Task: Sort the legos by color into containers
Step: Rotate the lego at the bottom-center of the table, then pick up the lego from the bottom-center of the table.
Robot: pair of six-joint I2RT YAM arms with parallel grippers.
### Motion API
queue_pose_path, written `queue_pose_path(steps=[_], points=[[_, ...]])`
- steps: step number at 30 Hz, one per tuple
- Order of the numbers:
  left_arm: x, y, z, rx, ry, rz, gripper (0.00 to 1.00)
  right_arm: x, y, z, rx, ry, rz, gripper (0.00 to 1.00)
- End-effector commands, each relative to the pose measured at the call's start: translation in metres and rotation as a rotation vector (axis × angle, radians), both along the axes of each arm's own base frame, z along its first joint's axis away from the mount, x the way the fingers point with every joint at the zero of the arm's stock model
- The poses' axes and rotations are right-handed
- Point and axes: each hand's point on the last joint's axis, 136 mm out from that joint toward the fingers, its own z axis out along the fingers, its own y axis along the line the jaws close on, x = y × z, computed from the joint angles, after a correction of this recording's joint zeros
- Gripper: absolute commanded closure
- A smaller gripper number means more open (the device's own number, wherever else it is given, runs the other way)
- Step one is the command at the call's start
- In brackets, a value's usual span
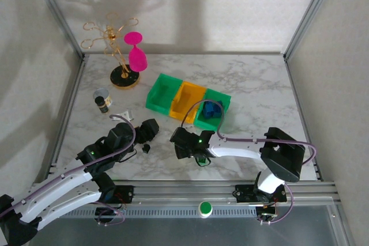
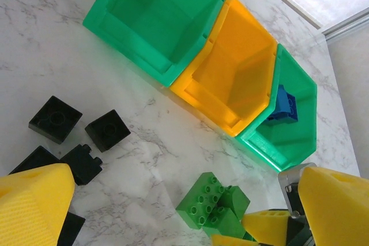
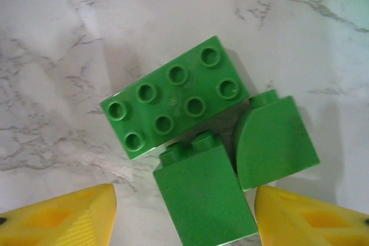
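Two yellow ribbed pads (image 3: 63, 217) of the right tool (image 3: 187, 217) sit at the bottom corners of the right wrist view, roughly half open and gripping nothing. Between them, flat on the white marble-patterned table (image 3: 52, 33), lies a square green plastic brick (image 3: 204, 197). One pad stands clear of it and the other sits almost at its edge. A long eight-stud green plastic brick (image 3: 173, 99) and a curved-top green plastic brick (image 3: 274, 142) touch it. The tool looks lined up to take the square one alone, and the curved brick pressed so close may get in that pad's way.

The left tool (image 2: 184, 211) is spread wide and empty above a loose group of black plastic bricks (image 2: 107, 129). I judge it is placed ready for those while the other arm works the green clump.

Beyond stand the three joined bins. The empty green plastic bin (image 2: 132, 56) and the yellow-orange plastic bin (image 2: 230, 73) hold nothing, and a second green plastic bin (image 2: 271, 148) has a blue plastic brick (image 2: 283, 108) in it. Green and black are not yet sorted.

The near end of the square brick is cut off by the frame edge. One black brick is half covered by a left pad. I cannot tell how many blue pieces sit in that bin. From above, the green clump is partly hidden beneath the right tool.
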Motion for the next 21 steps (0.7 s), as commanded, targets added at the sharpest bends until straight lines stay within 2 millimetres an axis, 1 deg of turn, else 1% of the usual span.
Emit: queue_pose_path(steps=[1, 5, 8, 15, 18, 21], points=[[-0.001, 0.007, -0.003, 0.012, 0.004, 0.031, 0.0, -0.008, 0.007, -0.004, -0.002, 0.029, 0.012, 0.37], [-0.001, 0.009, -0.004, 0.016, 0.005, 0.038, 0.0, -0.006, -0.003, -0.011, -0.071, 0.02, -0.006, 0.4], [-0.002, 0.01, -0.006, 0.017, 0.006, 0.041, 0.0, -0.004, -0.001, -0.013, -0.079, 0.017, 0.002, 0.43], [-0.002, 0.011, -0.005, 0.016, 0.002, 0.044, 0.0, 0.001, -0.002, -0.014, -0.098, 0.002, -0.005, 0.56], [-0.002, 0.011, -0.005, 0.019, 0.003, 0.043, 0.0, 0.001, -0.002, -0.013, -0.101, 0.001, -0.005, 0.62], [-0.002, 0.011, -0.004, 0.017, 0.001, 0.043, 0.0, 0.001, -0.003, -0.01, -0.092, -0.002, -0.008, 0.65]])
